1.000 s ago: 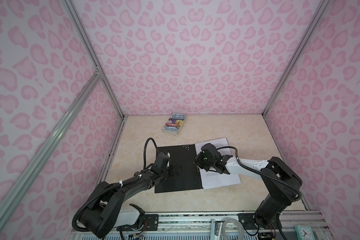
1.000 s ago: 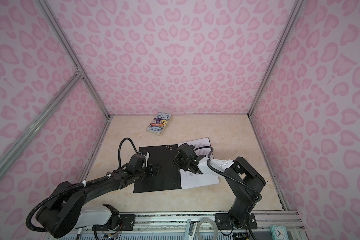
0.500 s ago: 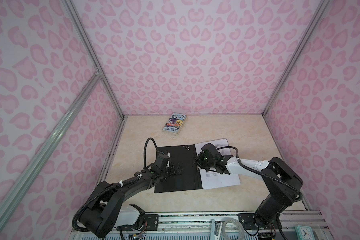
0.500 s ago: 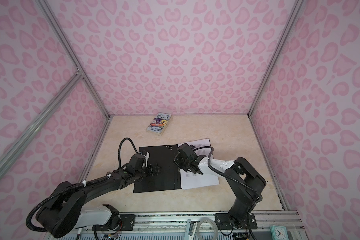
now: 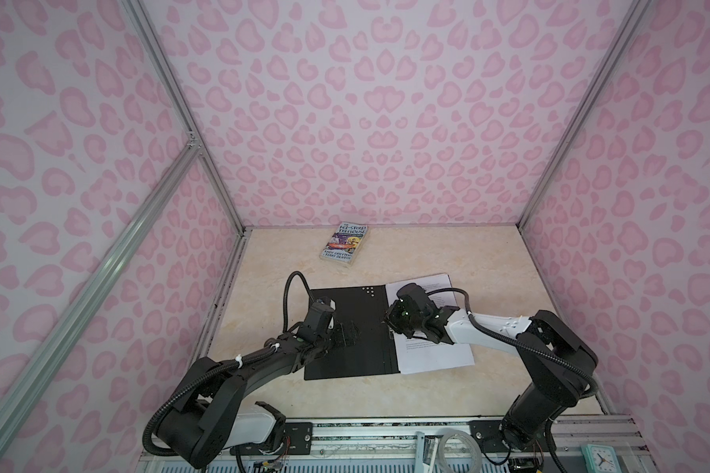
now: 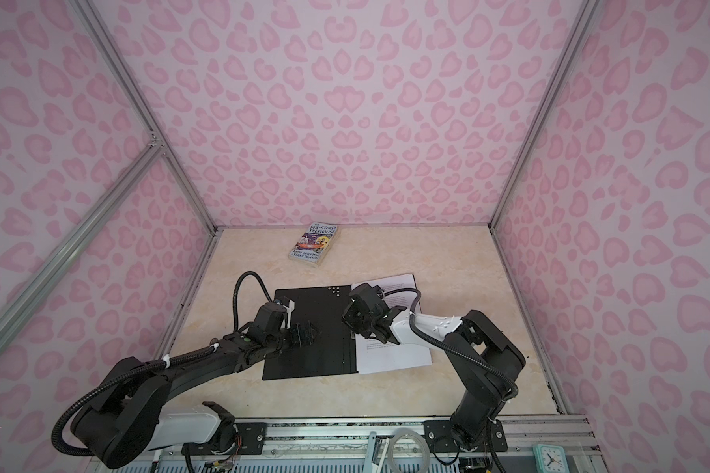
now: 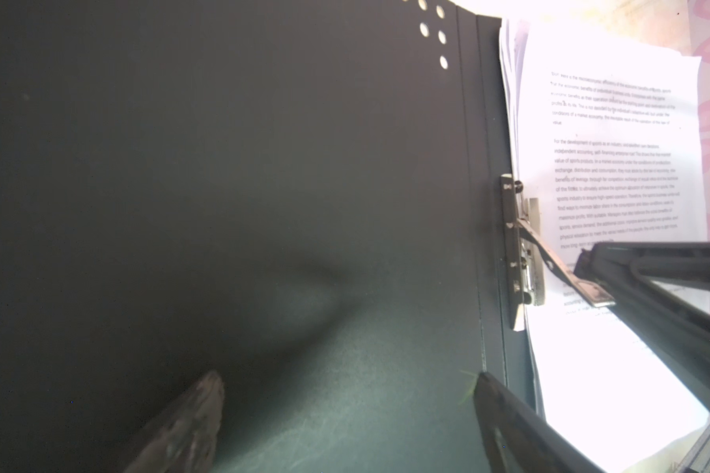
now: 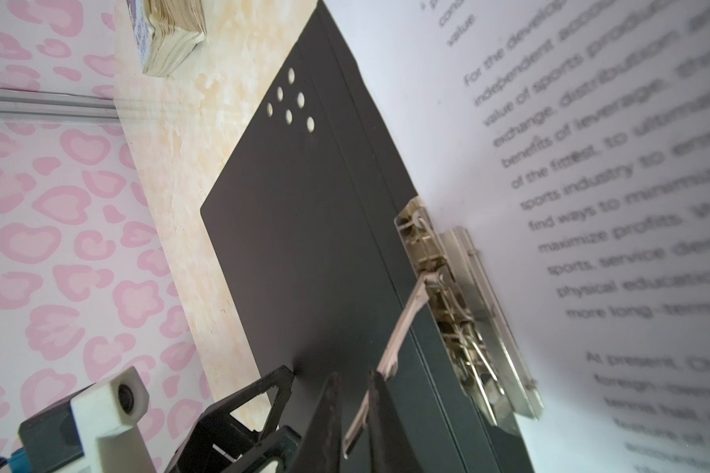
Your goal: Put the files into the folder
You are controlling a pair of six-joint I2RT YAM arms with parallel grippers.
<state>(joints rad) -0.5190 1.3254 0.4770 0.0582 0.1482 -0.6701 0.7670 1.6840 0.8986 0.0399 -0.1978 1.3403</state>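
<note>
Nothing has moved since the earlier frames; the folder (image 5: 361,356) lies open, black inside up.
The right gripper (image 8: 355,385) reaches inward, fingers clamped on the spine clip's lever (image 8: 402,327); the left gripper (image 7: 345,409), fingers wide apart, sits low over its left half; the files (image 5: 435,356) lie on its right half.

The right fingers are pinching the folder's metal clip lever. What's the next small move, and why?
Probably swing the lever down flat: the right gripper holds it raised, and the files already lie under the clip on the open folder.
</note>
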